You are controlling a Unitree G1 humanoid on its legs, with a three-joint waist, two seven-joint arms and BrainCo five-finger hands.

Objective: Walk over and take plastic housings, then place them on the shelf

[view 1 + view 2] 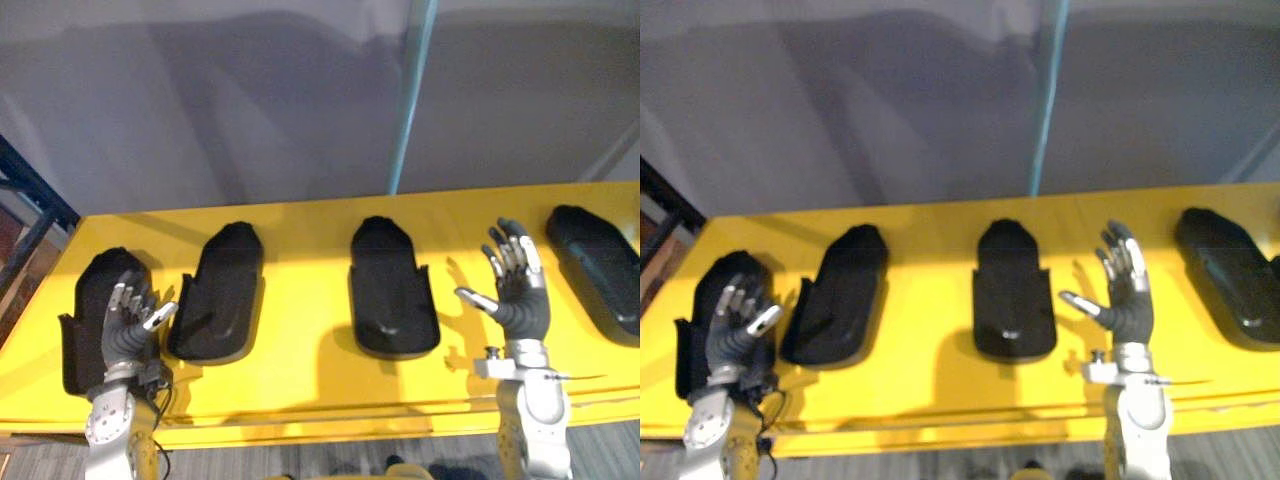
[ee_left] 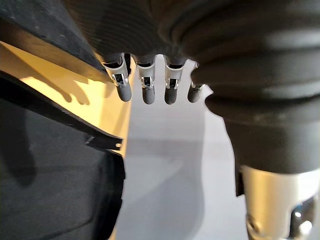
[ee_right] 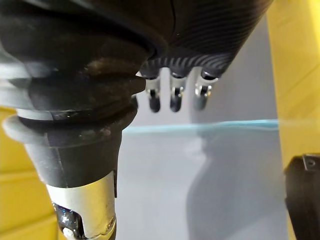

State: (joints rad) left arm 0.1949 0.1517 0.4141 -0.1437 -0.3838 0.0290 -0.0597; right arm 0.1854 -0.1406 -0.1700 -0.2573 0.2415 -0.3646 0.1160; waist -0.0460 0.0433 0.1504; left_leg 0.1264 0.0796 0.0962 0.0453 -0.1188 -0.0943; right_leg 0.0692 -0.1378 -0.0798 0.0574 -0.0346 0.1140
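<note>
- Yellow counter (image 1: 300,385) carries four black plastic housings (image 1: 392,290) in a row.
- Left hand (image 1: 128,325), fingers loosely spread, over the leftmost housing (image 1: 85,290).
- Right hand (image 1: 518,290) splayed, empty, between the two rightmost.

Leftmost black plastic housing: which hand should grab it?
Left. Left hand hangs open over the leftmost black plastic housing; right hand, open, is far across the yellow table.

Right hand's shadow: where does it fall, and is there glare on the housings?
Left eye view: the right hand casts a finger shadow on the yellow table, toward the housing on its left; right eye view: that housing shows one small glint.
</note>
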